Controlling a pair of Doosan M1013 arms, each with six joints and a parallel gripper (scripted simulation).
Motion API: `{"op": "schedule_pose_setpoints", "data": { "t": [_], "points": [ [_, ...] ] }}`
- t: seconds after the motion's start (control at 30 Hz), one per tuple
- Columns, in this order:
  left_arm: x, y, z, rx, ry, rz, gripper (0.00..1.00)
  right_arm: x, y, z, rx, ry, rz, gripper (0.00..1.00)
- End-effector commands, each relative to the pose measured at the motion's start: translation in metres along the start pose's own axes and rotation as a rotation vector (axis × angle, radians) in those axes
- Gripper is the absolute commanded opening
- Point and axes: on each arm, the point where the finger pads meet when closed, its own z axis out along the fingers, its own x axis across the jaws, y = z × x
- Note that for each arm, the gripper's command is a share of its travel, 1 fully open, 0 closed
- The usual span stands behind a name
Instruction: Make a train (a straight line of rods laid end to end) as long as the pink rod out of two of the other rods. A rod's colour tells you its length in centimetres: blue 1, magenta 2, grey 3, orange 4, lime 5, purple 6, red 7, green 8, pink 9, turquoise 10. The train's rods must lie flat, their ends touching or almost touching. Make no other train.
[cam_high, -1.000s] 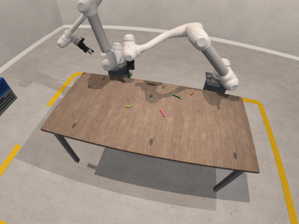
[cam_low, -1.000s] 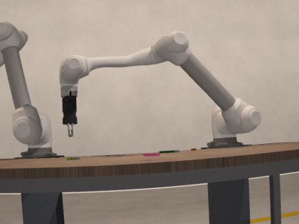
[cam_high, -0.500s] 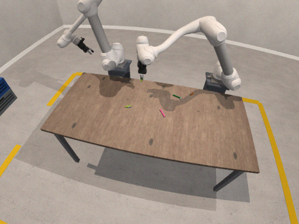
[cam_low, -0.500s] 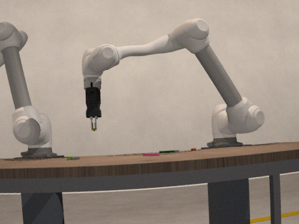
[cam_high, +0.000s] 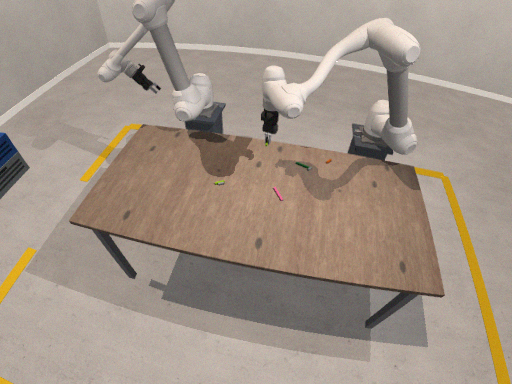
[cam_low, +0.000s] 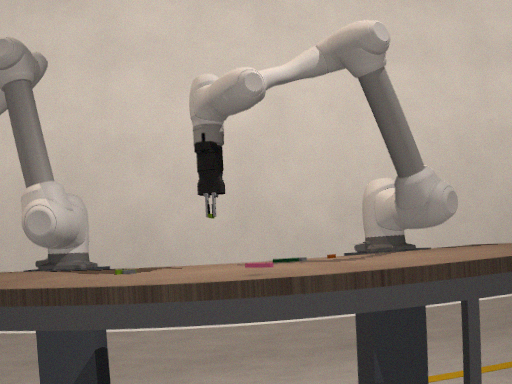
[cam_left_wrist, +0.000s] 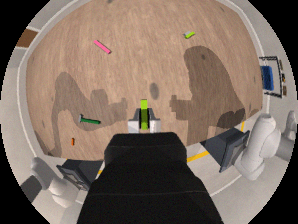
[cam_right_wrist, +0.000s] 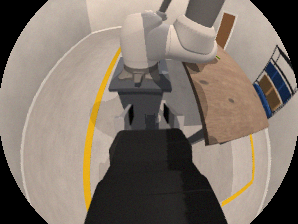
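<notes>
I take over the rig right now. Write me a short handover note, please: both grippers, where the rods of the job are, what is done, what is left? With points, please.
Left gripper (cam_high: 267, 139) (cam_low: 211, 209) (cam_left_wrist: 144, 120): shut on a lime rod (cam_high: 266, 144) (cam_low: 210, 216) (cam_left_wrist: 144, 106), above the table.
Right gripper (cam_high: 156, 89) (cam_right_wrist: 149, 115): open, empty, away from the table.
Pink rod (cam_high: 278, 194) (cam_low: 259, 265) (cam_left_wrist: 102, 47) and orange rod (cam_high: 328, 161) (cam_low: 331, 256) (cam_left_wrist: 73, 142): on the table, apart.
Done: lime is gripped; no train yet.
Left: lay lime flat, end to end with orange; lime plus orange should match pink.
</notes>
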Motion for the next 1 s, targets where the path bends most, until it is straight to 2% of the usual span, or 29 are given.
{"op": "schedule_pose_setpoints", "data": {
  "t": [0.0, 0.23, 0.3, 0.33, 0.8, 0.87, 0.97],
  "points": [
    [-0.042, 0.004, -0.002, 0.002, 0.007, 0.064, 0.24, 0.0, 0.0, 0.0, -0.001, 0.0, 0.0, 1.0],
    [-0.113, 0.019, 0.002, 0.002, 0.006, 0.172, 0.24, 0.0, 0.0, 0.0, -0.001, 0.0, 0.0, 1.0],
    [-0.113, 0.019, 0.002, 0.002, 0.006, 0.172, 0.24, 0.0, 0.0, 0.0, -0.001, 0.0, 0.0, 1.0],
    [-0.141, 0.028, 0.005, 0.002, 0.006, 0.215, 0.24, 0.0, 0.0, 0.0, -0.001, 0.0, 0.0, 1.0],
    [-0.266, 0.086, 0.025, 0.003, 0.006, 0.417, 0.24, 0.0, 0.0, 0.0, -0.001, 0.0, 0.0, 1.0],
    [-0.266, 0.086, 0.025, 0.003, 0.006, 0.417, 0.24, 0.0, 0.0, 0.0, -0.001, 0.0, 0.0, 1.0],
    [-0.302, 0.109, 0.034, 0.003, 0.006, 0.478, 0.24, 0.0, 0.0, 0.0, -0.001, 0.0, 0.0, 1.0]
  ]
}}
